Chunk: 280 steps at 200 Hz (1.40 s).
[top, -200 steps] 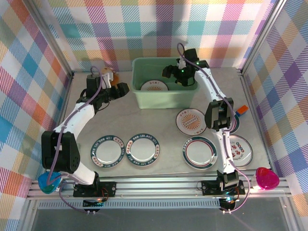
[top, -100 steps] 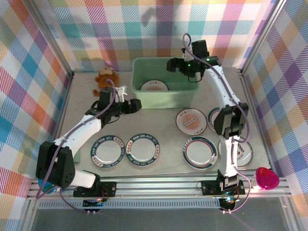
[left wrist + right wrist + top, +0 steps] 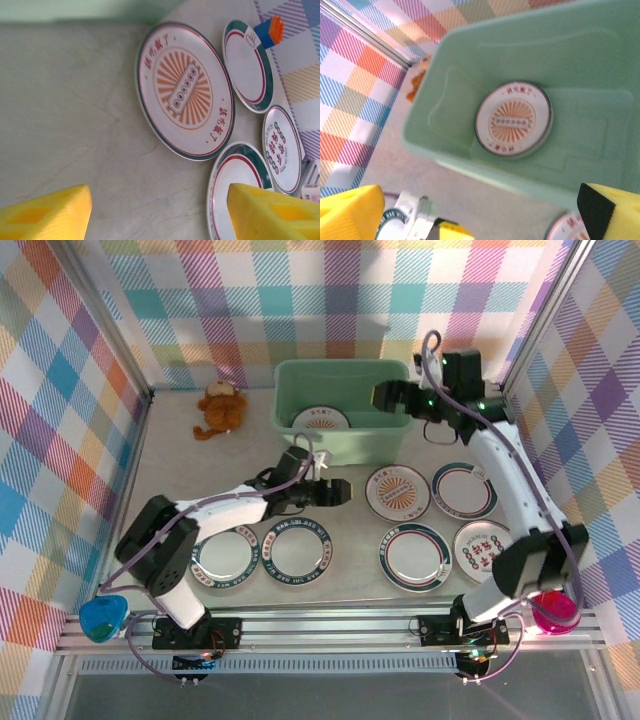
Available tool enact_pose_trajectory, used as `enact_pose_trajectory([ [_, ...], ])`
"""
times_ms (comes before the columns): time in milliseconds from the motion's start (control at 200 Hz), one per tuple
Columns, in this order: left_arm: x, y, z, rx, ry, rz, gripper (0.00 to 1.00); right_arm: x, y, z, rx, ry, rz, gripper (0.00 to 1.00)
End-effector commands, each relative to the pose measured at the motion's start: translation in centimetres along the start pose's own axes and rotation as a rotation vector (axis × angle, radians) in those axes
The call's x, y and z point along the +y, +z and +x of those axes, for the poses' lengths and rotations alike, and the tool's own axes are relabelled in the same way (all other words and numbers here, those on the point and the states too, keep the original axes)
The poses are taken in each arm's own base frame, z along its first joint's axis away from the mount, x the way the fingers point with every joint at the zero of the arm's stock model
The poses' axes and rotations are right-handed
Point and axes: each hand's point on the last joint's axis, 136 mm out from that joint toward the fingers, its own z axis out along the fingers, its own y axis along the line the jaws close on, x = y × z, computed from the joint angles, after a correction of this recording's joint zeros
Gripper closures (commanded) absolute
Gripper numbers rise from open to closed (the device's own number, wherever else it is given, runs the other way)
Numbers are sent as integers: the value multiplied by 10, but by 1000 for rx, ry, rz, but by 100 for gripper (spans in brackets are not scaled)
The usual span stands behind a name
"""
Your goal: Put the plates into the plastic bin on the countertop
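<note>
The mint-green plastic bin [image 3: 340, 445] stands at the back of the countertop [image 3: 200, 480] with one sunburst plate [image 3: 320, 419] lying in it. Several plates lie in front: a sunburst one [image 3: 398, 492], two teal-red banded [image 3: 463, 490] [image 3: 414, 556], a red-dotted one [image 3: 483, 552] and two dark-rimmed [image 3: 224, 555] [image 3: 296, 550]. My left gripper [image 3: 340, 490] is open, low over bare countertop just left of the sunburst plate [image 3: 185, 90]; its right finger [image 3: 270, 210] overlaps a banded plate [image 3: 240, 185]. My right gripper [image 3: 385, 397] hangs open above the bin's right end, looking down at the plate inside [image 3: 513, 119].
A brown plush toy [image 3: 220, 405] lies left of the bin. A small orange-and-blue object [image 3: 269, 30] sits by the right wall. A blue item [image 3: 103, 618] and a pink one [image 3: 555, 610] rest on the front rail. Plaid walls close three sides.
My left arm has swung from the back left beside the bin to the front middle, near the sunburst plate. My right gripper has drawn rightward from over the bin's inside to its right end.
</note>
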Motion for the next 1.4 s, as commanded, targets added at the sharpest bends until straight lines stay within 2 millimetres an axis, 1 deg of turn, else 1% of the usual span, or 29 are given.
enact_pose_trajectory([
  [0, -22, 21, -15, -74, -39, 66, 28, 2, -28, 10, -60, -20, -1, 1],
  [100, -26, 42, -7, -47, -50, 75, 28, 0, -48, 32, -54, -20, 15, 1],
  [200, -30, 58, -2, -29, -60, 90, 28, -3, -60, 49, -51, -17, 27, 1],
  [300, -33, 68, 0, -24, -56, 81, 28, -5, -68, 59, -60, -13, 33, 1],
  [415, -36, 80, 1, -16, -57, 83, 28, -7, -73, 65, -67, -20, 35, 1],
  [495, -35, 86, 2, -18, -64, 75, 28, -7, -74, 68, -62, -19, 32, 1],
  [655, -26, 95, 3, -18, -84, 38, 28, -7, -74, 71, -59, -22, 24, 1],
  [805, -21, 97, 3, -27, -80, 8, 29, -9, -72, 72, -53, -18, 23, 1],
  [1075, -23, 107, 6, -1, -87, 22, 30, -13, -65, 76, -38, -4, 21, 1],
  [1300, -16, 114, 11, 15, -99, 10, 32, -17, -61, 78, -30, 2, 25, 1],
  [1395, -20, 118, 11, 17, -107, 32, 33, -18, -60, 78, -29, 4, 25, 1],
])
